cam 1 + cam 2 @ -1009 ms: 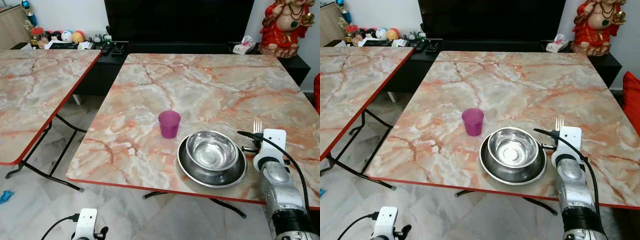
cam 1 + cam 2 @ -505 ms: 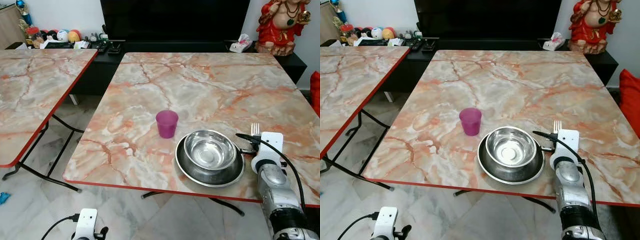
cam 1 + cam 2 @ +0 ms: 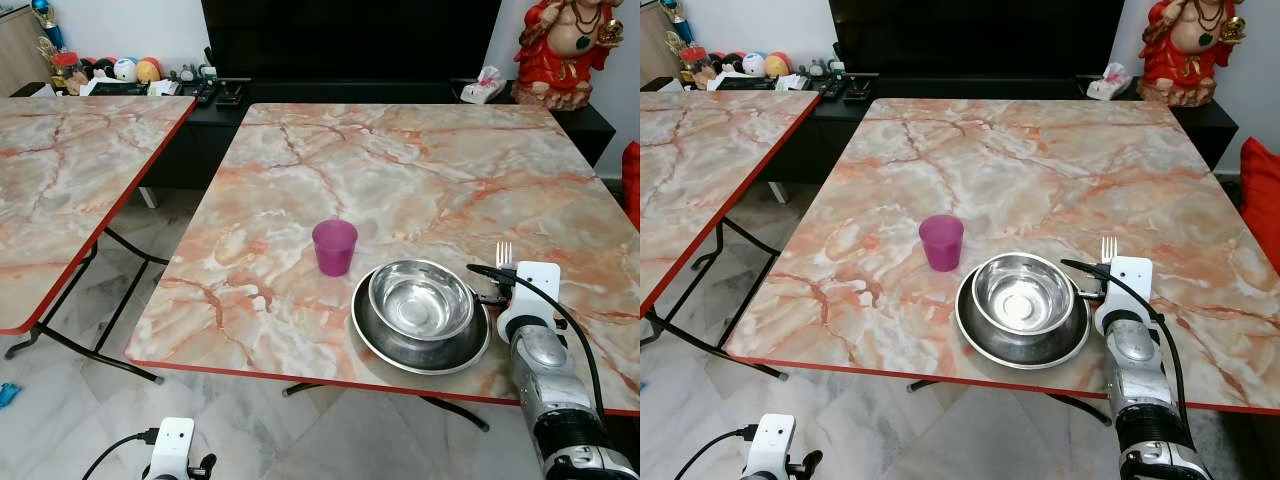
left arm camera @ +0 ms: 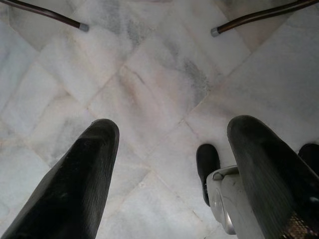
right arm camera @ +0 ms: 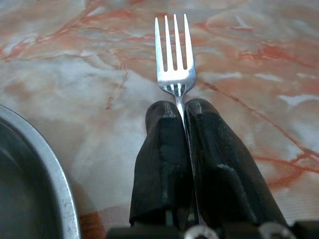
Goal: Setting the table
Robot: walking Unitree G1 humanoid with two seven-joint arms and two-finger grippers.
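A steel bowl [image 3: 421,299] sits inside a steel plate [image 3: 420,343] near the front edge of the marble table [image 3: 400,170]. A purple cup [image 3: 334,247] stands just left of them. My right gripper [image 5: 180,115] is shut on a silver fork [image 5: 174,57], held low over the table right beside the plate's right rim, tines [image 3: 504,254] pointing away from me. In the left wrist view my left gripper [image 4: 172,149] hangs open over the floor, nothing between its fingers.
A second marble table [image 3: 60,170] stands to the left with a gap of tiled floor [image 3: 110,300] between. Behind are a black TV cabinet [image 3: 350,60], a red statue [image 3: 565,45], a tissue pack [image 3: 484,86] and small clutter [image 3: 130,75].
My right gripper with the fork has drifted slightly left and away from me, closer to the plate's rim. The head camera shifted a little. Cup, bowl and plate stay put.
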